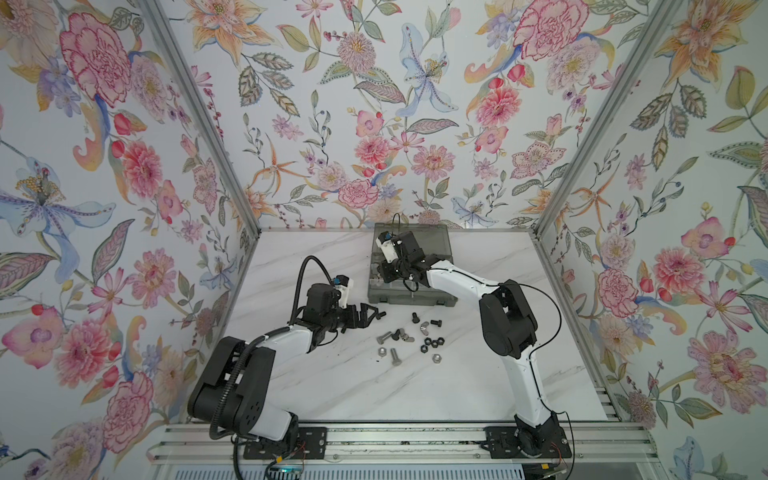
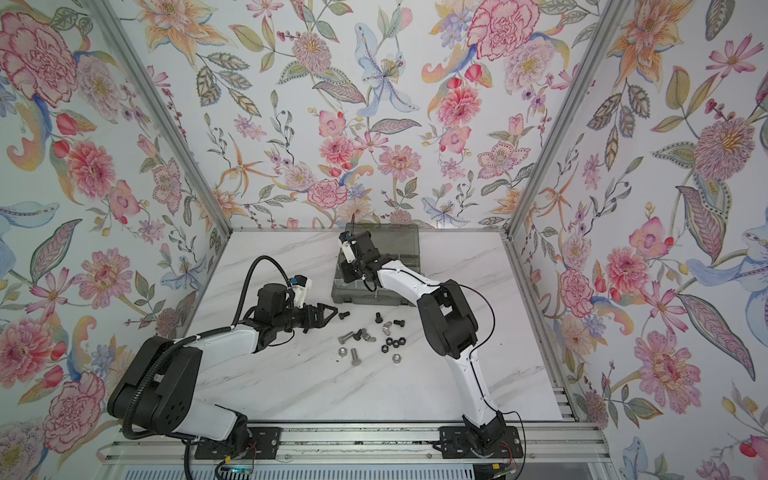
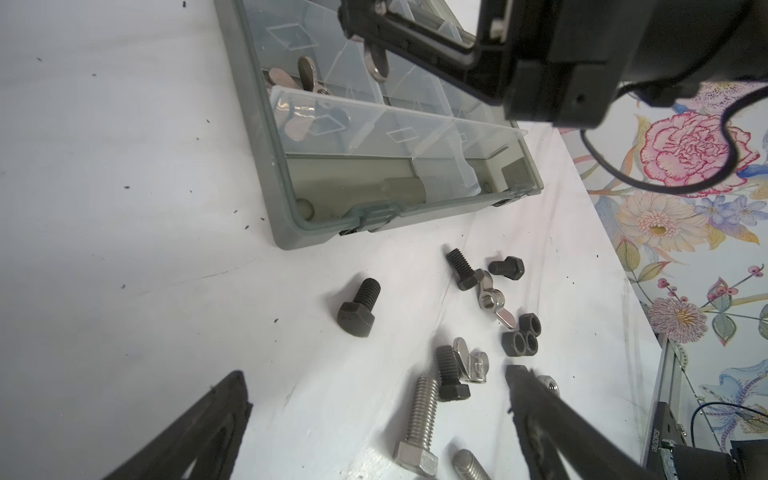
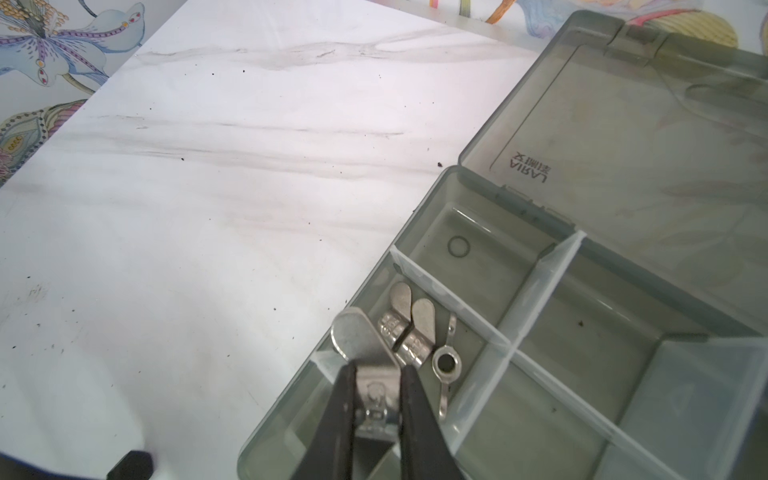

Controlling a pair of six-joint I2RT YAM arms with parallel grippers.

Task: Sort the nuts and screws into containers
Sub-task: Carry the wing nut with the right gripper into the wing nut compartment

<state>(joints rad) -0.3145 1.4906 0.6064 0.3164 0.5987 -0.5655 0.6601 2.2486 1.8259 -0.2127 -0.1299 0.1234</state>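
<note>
In both top views the right end effector (image 4: 376, 376) is hidden under its own wrist (image 1: 405, 249) above the smoky-grey organizer box (image 1: 411, 298). Only the right wrist view shows it, jaws pinched narrow on a silver wing nut (image 4: 360, 343) whose lower half the fingers cover. It hangs over a cell (image 4: 473, 338) where three more wing nuts (image 4: 409, 328) lie. The left end effector (image 3: 376, 372) stands wide open and empty, low above the bench (image 1: 332, 386), its fingers cut off by the frame. Before it lie loose black screws (image 3: 357, 307) and black nuts (image 3: 521, 334); a silver nut (image 3: 549, 384) is half hidden behind one finger, and a silver screw (image 3: 469, 465) is cropped at the edge
</note>
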